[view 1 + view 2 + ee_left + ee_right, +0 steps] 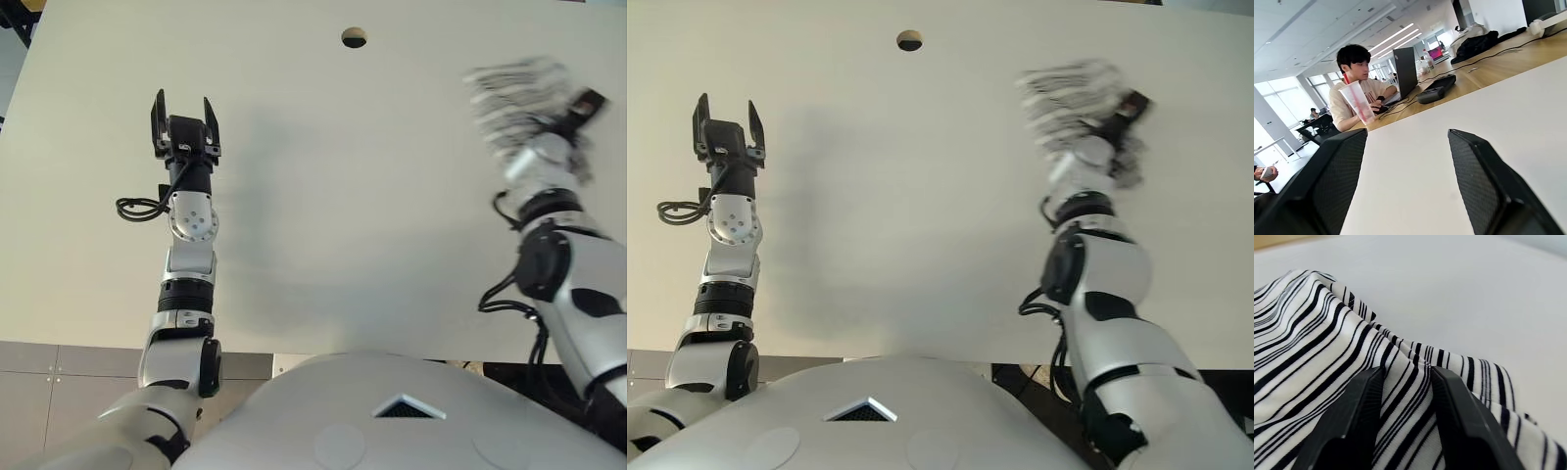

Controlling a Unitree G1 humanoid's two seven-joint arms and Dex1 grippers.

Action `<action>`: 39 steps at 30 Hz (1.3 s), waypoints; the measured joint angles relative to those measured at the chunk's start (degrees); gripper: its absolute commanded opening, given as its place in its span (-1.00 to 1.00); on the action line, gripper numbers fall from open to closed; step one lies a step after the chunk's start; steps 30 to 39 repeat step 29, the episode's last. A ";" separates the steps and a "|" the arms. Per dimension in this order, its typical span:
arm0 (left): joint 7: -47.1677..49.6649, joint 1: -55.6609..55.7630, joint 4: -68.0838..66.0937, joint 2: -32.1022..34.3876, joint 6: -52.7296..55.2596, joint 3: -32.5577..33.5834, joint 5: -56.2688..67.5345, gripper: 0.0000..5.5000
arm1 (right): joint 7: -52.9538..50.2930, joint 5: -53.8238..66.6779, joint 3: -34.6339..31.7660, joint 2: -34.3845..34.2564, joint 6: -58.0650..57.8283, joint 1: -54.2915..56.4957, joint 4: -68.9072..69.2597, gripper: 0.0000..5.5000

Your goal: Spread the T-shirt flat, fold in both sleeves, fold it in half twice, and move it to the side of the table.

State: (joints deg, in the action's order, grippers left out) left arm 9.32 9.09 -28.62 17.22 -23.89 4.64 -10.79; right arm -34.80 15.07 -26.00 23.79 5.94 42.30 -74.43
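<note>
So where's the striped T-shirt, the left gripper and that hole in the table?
striped T-shirt [1308,328]: right wrist view, bunched cloth.
left gripper [183,100]: left eye view, midway between fingertips.
hole in the table [354,37]: left eye view, its middle.

The place is an open-plan office. Beyond the white tabletop [1528,112] runs a long wooden desk [1508,58] that carries an open laptop [1404,68] and a dark bag or jacket [1476,44]. Long strip lights [1393,35] line the ceiling, and tall windows [1271,98] stand along the far side. The tabletop itself has a round cable hole [354,37].
</note>
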 measured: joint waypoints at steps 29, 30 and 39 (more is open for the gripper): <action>-6.33 -5.65 13.06 -16.88 -8.15 -9.78 7.00 0.29 | 14.28 -26.89 36.46 -23.38 33.30 -23.38 39.87 -0.18; -6.33 -5.65 13.06 -16.88 -8.15 -9.78 7.00 0.29 | 14.28 -26.89 36.46 -23.38 33.30 -23.38 39.87 -0.18; -6.33 -5.65 13.06 -16.88 -8.15 -9.78 7.00 0.29 | 14.28 -26.89 36.46 -23.38 33.30 -23.38 39.87 -0.18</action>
